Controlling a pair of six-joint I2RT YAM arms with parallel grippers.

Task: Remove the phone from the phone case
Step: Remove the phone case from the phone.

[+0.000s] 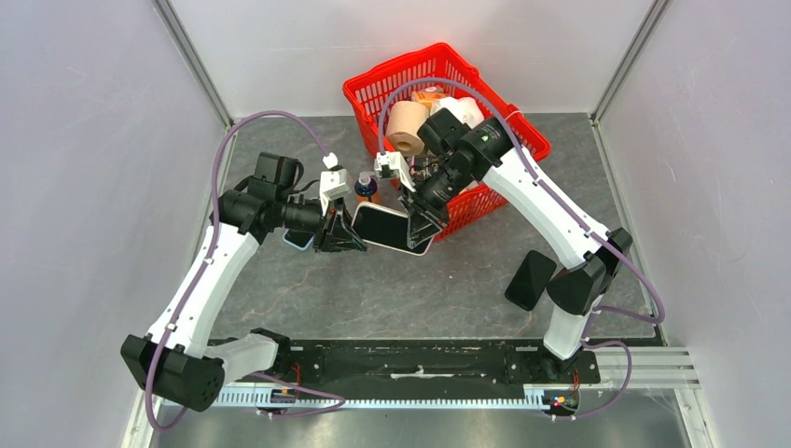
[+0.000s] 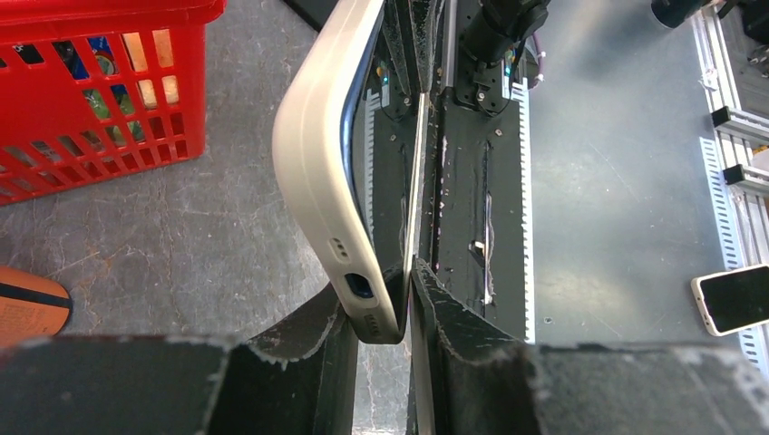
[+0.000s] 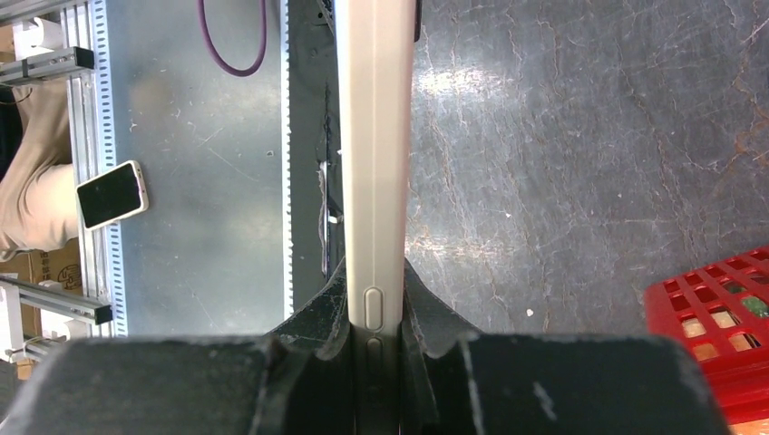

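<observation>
The phone (image 1: 381,227) in its cream case is held in the air between both grippers, just in front of the red basket. My left gripper (image 1: 345,233) is closing on its left end. In the left wrist view the cream case (image 2: 313,163) fits around the phone, whose screen is seen at a slant, and the case's port end sits between my fingers (image 2: 458,313). My right gripper (image 1: 417,227) is shut on the right end. In the right wrist view the case's side (image 3: 374,163), with its buttons, runs straight out from between the fingers (image 3: 426,313).
The red basket (image 1: 522,126) at the back holds paper rolls (image 1: 407,126). A small bottle (image 1: 366,187) stands by its front left corner. A black phone-like slab (image 1: 530,278) lies by the right arm. Another phone (image 1: 298,240) lies under the left gripper. A white-cased phone (image 2: 734,299) lies beyond the front rail.
</observation>
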